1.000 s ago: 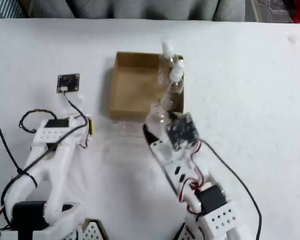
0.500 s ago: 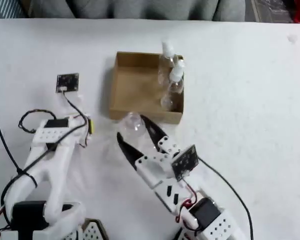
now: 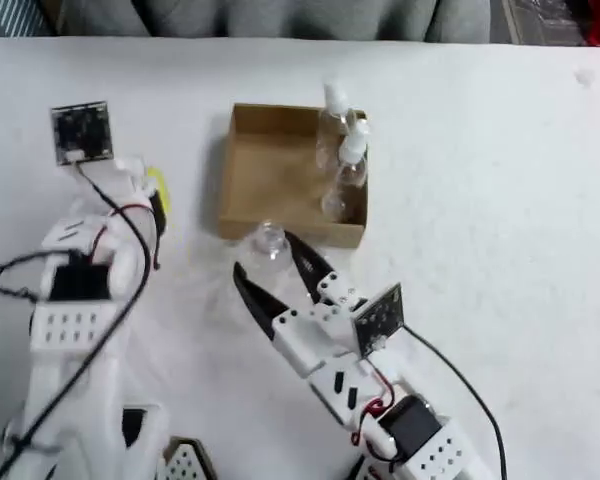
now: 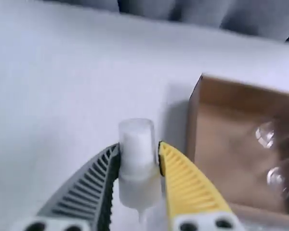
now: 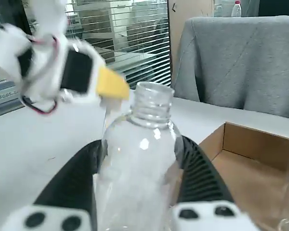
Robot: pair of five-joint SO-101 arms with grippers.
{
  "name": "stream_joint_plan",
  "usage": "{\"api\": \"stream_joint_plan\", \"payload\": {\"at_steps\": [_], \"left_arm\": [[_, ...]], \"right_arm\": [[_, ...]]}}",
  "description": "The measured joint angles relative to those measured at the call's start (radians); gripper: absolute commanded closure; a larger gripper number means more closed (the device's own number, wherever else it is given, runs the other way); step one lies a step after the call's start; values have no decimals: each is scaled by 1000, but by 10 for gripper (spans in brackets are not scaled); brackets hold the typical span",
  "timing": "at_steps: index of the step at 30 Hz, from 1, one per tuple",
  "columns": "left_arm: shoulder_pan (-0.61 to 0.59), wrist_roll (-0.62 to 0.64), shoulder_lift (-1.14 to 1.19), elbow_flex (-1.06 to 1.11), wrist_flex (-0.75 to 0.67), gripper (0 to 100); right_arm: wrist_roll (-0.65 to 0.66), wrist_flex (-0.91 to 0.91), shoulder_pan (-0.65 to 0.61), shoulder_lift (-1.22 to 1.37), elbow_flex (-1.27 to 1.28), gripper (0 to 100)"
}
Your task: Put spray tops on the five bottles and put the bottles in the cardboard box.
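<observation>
My right gripper is shut on a clear bottle with an open, capless neck. It holds the bottle upright just in front of the cardboard box. My left gripper is shut on a white spray top, raised over the table left of the box. In the right wrist view the left gripper's yellow finger hangs just beyond the bottle's neck. Clear bottles with white spray tops stand along the box's right side.
Bare white table lies all round the box. A grey chair back stands behind the table's far edge. Each arm's cable trails back along its body toward the near edge.
My right arm has drawn back from the box with the bottle and stood it upright. My left arm has risen and swung forward with the spray top.
</observation>
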Motion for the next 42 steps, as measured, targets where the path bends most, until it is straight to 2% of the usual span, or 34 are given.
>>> {"api": "stream_joint_plan", "payload": {"at_steps": [8,12,15,20,24,33,42], "left_arm": [[75,84,-358,0,-261,980],[152,77,-512,0,-316,980],[238,81,-595,-18,-307,980],[344,83,-598,-129,-164,980],[353,83,-534,-187,-97,980],[362,83,-419,-238,-97,980],[362,83,-388,-236,-97,980]], "right_arm": [[0,9,-2,0,0,983],[49,52,-2,0,0,983],[78,54,-3,0,0,983],[86,54,0,0,0,983],[86,54,-2,0,0,983],[86,103,-84,0,0,983],[86,104,-86,0,0,984]]}}
